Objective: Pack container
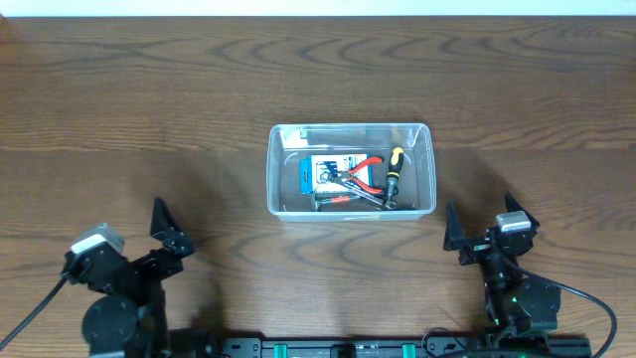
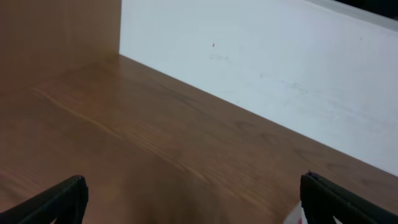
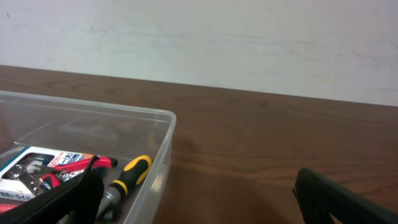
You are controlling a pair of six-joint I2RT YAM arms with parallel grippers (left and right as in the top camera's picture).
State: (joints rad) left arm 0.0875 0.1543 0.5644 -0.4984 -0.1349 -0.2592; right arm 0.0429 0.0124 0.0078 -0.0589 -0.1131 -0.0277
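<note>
1. Sitting near the middle of the wooden table (image 1: pixel 149 99), the clear plastic container (image 1: pixel 270 169) is upright and lidless, its long side running left to right
2. Inside it a blue-and-white box (image 1: pixel 325 171) lies flat toward the left, red-handled pliers (image 1: pixel 366 167) rest partly over the box, and a yellow-and-black screwdriver (image 1: pixel 393 171) lies toward the right end, handle pointing away from the arms
3. More metal tool parts lie along the near wall of the tub, too tangled to name
4. The left gripper (image 2: pixel 193 208) is spread wide and holds nothing; only bare table and a white wall (image 2: pixel 280 62) show between its fingers, well apart from the container
5. The right gripper (image 3: pixel 199 205) is likewise spread and empty, well above the table near the container's right end, not touching it; its wrist view shows the tub's rounded corner and the screwdriver handle through the open top
</note>
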